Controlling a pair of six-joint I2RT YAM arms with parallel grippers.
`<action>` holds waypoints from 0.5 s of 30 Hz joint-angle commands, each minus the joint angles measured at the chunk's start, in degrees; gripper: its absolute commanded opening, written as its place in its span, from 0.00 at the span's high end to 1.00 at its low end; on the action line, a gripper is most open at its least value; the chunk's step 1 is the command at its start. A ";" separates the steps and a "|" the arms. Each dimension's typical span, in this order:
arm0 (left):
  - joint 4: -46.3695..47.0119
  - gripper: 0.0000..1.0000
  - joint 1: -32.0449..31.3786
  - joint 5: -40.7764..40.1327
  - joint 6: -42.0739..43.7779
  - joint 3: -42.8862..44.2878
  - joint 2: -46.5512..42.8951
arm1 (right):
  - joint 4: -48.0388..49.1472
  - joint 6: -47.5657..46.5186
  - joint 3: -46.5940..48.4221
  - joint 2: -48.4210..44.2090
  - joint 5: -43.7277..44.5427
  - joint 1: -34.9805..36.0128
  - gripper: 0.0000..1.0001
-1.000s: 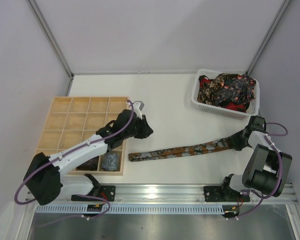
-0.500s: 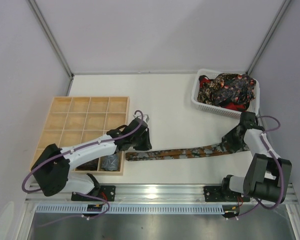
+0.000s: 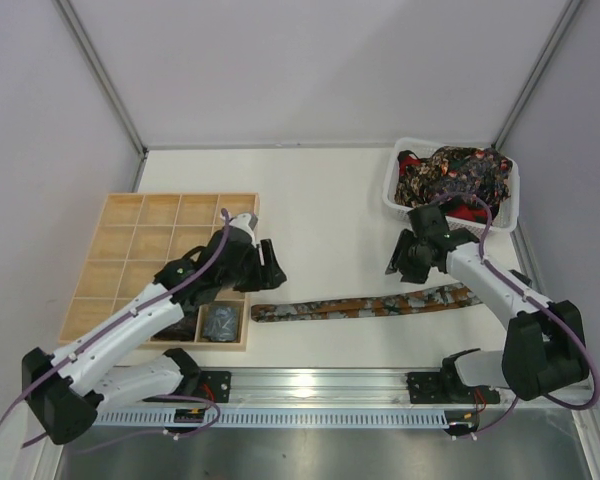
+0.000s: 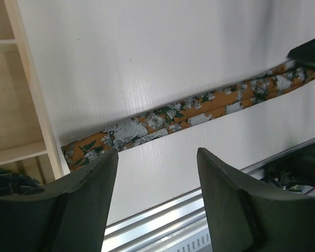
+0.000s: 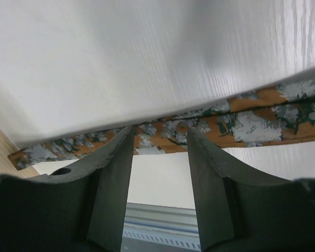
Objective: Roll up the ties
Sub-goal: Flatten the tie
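Stretching flat across the lower middle of the top view, one end just beside the wooden tray (image 3: pixel 108 262), a tie (image 3: pixel 365 304) is judged ready for rolling; an end must be pinched next. The left gripper (image 3: pixel 272 265) and the right gripper (image 3: pixel 398 262) are poised near it, fingers spread wide, nothing held or touched.

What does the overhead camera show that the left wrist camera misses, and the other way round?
Only the overhead view shows the white basket with its heap of ties, and the whole wooden tray. Only the left wrist view shows the small flower print on the long tie up close, and the left gripper open and empty. Both show that tie stretched flat on the table, the tray's near corner and the metal rail.
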 commanded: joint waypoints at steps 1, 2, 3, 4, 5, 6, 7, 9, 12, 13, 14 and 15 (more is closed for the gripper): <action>-3.23 0.32 2.17 2.73 1.06 4.39 -4.11 | -0.81 3.14 -2.78 0.54 2.43 0.76 0.50; -3.23 0.25 2.87 3.35 1.68 4.84 -4.98 | -1.59 3.58 -3.83 0.63 4.52 0.50 0.51; -3.58 0.24 3.14 3.35 2.55 5.28 -5.25 | -2.04 4.37 -5.58 0.63 5.85 0.06 0.51; -3.84 0.24 3.32 3.35 2.82 6.15 -5.43 | -2.39 4.29 -6.56 0.63 8.65 -1.42 0.51; -3.85 0.24 3.67 5.27 3.44 6.42 -5.61 | -1.87 4.21 -7.44 0.63 9.55 -2.48 0.52; -3.76 0.23 4.28 6.24 4.75 6.94 -5.70 | -0.56 2.64 -9.45 0.71 9.56 -5.19 0.52; -3.67 0.24 4.55 6.95 5.28 7.30 -5.61 | 1.63 1.84 -10.08 1.06 9.38 -6.61 0.52; -4.72 0.30 5.34 8.45 5.90 8.44 -5.61 | 1.91 0.26 -10.78 3.42 9.73 -9.59 0.52; -5.34 0.34 5.43 10.55 5.81 8.45 -6.13 | 4.19 -1.77 -11.92 5.37 11.40 -14.96 0.51; -5.25 0.34 5.43 11.52 6.42 7.75 -6.66 | 5.85 -3.51 -12.37 6.24 11.31 -16.28 0.51; -5.34 0.32 5.34 12.05 6.95 7.39 -7.10 | 6.13 -4.40 -12.28 6.51 11.14 -18.81 0.51; -5.69 0.31 5.43 12.14 8.44 6.95 -7.54 | 6.31 -5.02 -12.02 6.34 10.88 -19.36 0.51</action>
